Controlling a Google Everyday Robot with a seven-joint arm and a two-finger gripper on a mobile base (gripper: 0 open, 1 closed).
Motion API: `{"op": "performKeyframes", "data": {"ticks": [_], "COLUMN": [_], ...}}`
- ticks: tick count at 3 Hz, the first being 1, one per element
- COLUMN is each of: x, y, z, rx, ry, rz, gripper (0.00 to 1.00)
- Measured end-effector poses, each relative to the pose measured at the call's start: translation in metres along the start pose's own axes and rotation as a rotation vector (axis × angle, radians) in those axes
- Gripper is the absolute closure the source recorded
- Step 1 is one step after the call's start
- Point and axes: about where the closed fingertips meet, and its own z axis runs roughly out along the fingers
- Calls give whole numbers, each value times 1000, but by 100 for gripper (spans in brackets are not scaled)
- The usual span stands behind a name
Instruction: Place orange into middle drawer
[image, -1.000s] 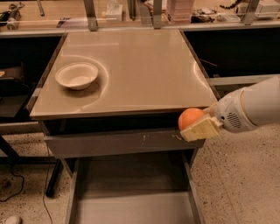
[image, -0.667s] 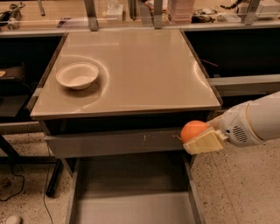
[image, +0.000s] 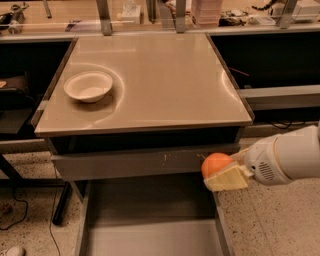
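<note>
The orange (image: 216, 164) is a small round fruit held in my gripper (image: 222, 172), whose pale fingers (image: 227, 179) are shut on it. The gripper reaches in from the right on a white arm (image: 285, 159). It holds the orange at the right wall of the middle drawer (image: 150, 235), just above its rim and in front of the upper drawer's grey front (image: 135, 162). The middle drawer is pulled out, wide and shallow, with a flat grey floor.
A white bowl (image: 88, 86) sits on the left of the beige tabletop (image: 165, 75). Cluttered shelves and metal posts stand behind the table. Speckled floor lies to the right, a table leg and a cable to the left.
My gripper has carried the orange downward, from level with the upper drawer's front to the right rim of the open middle drawer.
</note>
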Motion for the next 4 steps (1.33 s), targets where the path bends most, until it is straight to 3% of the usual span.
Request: {"op": "performKeyframes", "data": {"ticks": [2, 3, 4], "x": [47, 52, 67], "y": [25, 27, 32], "z": [78, 84, 111], "rx": [-120, -121, -152], "ry": [-2, -4, -14], "rz": [130, 137, 177], "gripper": [100, 100, 100]}}
